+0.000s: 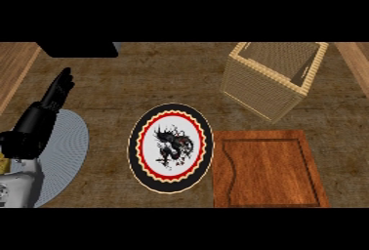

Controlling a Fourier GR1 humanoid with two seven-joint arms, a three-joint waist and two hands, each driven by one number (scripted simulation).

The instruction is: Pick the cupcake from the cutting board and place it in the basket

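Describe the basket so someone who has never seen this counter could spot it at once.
On the wooden counter, look to the far right, beyond the brown cutting board. There stands the basket, a tall, pale woven box, open at the top. It alone rises upright; the board and the dragon plate lie flat.

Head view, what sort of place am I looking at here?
Probably a kitchen counter: a wooden cutting board, a decorated plate and a woven basket stand on a wood-grain top.
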